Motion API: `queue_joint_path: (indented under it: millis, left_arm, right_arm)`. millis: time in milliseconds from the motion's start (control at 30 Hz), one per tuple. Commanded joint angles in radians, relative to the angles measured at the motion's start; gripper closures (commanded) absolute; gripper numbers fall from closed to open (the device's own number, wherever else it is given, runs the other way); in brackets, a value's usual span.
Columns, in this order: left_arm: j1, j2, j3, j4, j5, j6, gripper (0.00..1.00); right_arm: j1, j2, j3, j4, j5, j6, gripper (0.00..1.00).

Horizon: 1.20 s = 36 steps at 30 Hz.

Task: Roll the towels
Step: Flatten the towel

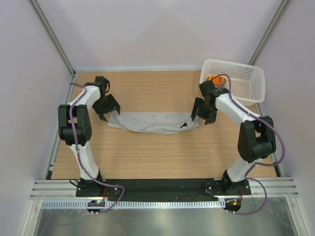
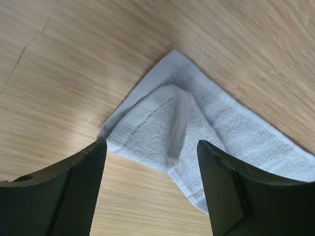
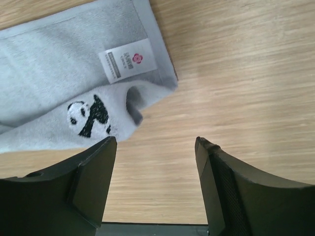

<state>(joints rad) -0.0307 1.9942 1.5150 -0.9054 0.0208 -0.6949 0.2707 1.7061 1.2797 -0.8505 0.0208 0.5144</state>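
Between and just ahead of the spread fingers of the left claw (image 2: 151,145), a folded corner of the light-grey towel (image 1: 152,122) is seen lying on the bench (image 1: 157,152); nothing is gripped. The right claw (image 3: 156,140) is also released, with the towel's other end, marked by a white tag (image 3: 127,61) and a panda motif (image 3: 88,118), ahead and to its left. Just beyond the right claw, the orange towel (image 1: 214,78) is seen inside the white basket (image 1: 243,81).
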Motion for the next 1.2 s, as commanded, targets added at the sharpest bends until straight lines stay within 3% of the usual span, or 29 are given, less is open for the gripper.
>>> queue_joint_path:
  millis: [0, 67, 167, 400, 533, 600, 633, 700, 733, 767, 867, 1167]
  left_arm:
    - [0.005, -0.080, -0.059, 0.054, -0.045, 0.003, 0.26]
    - [0.005, -0.075, -0.085, 0.066, -0.032, 0.000, 0.29]
    - [0.005, -0.081, -0.108, 0.074, -0.027, -0.002, 0.31]
    - [0.005, -0.123, -0.139, 0.079, -0.025, 0.006, 0.31]
    - [0.005, -0.114, -0.151, 0.094, -0.032, 0.008, 0.34]
    - [0.005, -0.098, -0.151, 0.106, -0.027, 0.005, 0.41]
    - [0.005, -0.078, -0.150, 0.114, -0.027, -0.002, 0.42]
    - [0.005, -0.058, -0.138, 0.134, -0.027, -0.005, 0.58]
    - [0.006, -0.034, -0.127, 0.134, -0.015, -0.008, 0.75]
    - [0.006, -0.026, -0.119, 0.132, 0.007, -0.008, 0.84]
    - [0.006, -0.034, -0.104, 0.148, 0.021, -0.008, 1.00]
    - [0.006, -0.282, -0.222, 0.091, 0.010, 0.006, 1.00]
  right_arm:
    - [-0.005, -0.106, -0.063, 0.099, -0.007, 0.021, 0.29]
    - [-0.005, -0.126, -0.106, 0.171, -0.106, 0.025, 0.31]
    - [-0.005, -0.154, -0.160, 0.249, -0.124, 0.050, 0.42]
    - [-0.005, -0.077, -0.223, 0.366, -0.191, 0.067, 0.52]
    - [-0.004, -0.053, -0.224, 0.421, -0.219, 0.069, 0.68]
    - [-0.005, -0.048, -0.221, 0.423, -0.223, 0.064, 0.74]
    - [-0.005, -0.049, -0.224, 0.424, -0.229, 0.062, 0.83]
    - [-0.005, -0.065, -0.230, 0.424, -0.242, 0.061, 0.88]
    - [-0.005, -0.071, -0.236, 0.421, -0.246, 0.062, 0.95]
    - [-0.005, -0.082, -0.240, 0.416, -0.246, 0.061, 0.97]
    - [-0.005, -0.129, -0.250, 0.392, -0.255, 0.055, 0.99]
    - [-0.005, -0.404, -0.273, 0.245, -0.308, 0.049, 0.99]
